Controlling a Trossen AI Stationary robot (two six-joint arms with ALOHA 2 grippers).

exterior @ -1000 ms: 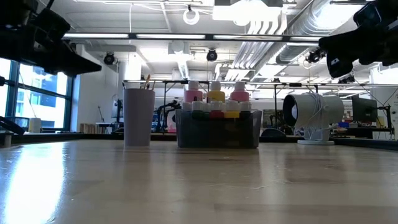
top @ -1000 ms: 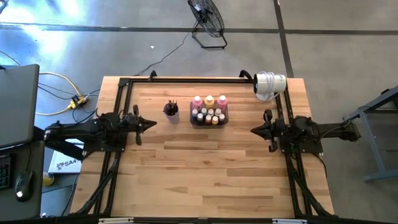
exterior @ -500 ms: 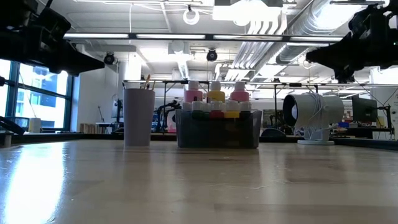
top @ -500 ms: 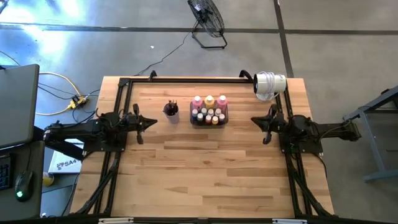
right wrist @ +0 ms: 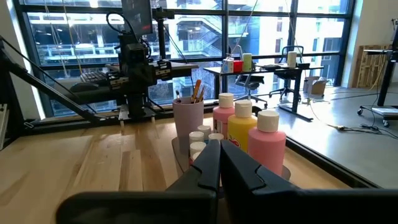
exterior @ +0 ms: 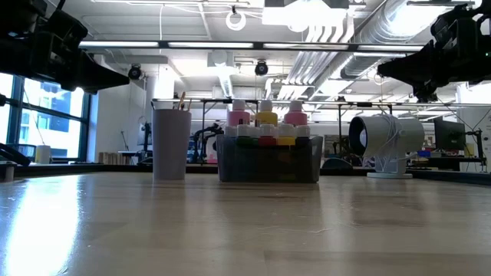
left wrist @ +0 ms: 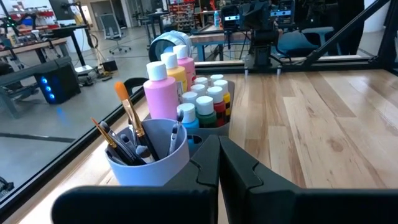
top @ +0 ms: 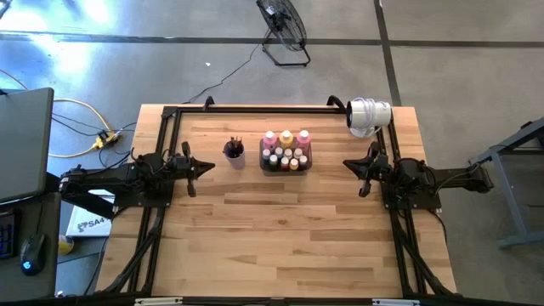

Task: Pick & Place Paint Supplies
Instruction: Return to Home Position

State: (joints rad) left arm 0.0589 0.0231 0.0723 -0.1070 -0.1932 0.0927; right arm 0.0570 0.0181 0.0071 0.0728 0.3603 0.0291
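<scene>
The left gripper (top: 206,167) and right gripper (top: 348,163) sit clenched and empty; a careless swing could tip the cup (exterior: 170,146) of brushes (left wrist: 130,115).

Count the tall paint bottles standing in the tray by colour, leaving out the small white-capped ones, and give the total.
Pink tall bottles: 2
Yellow tall bottles: 1
Total: 3
</scene>
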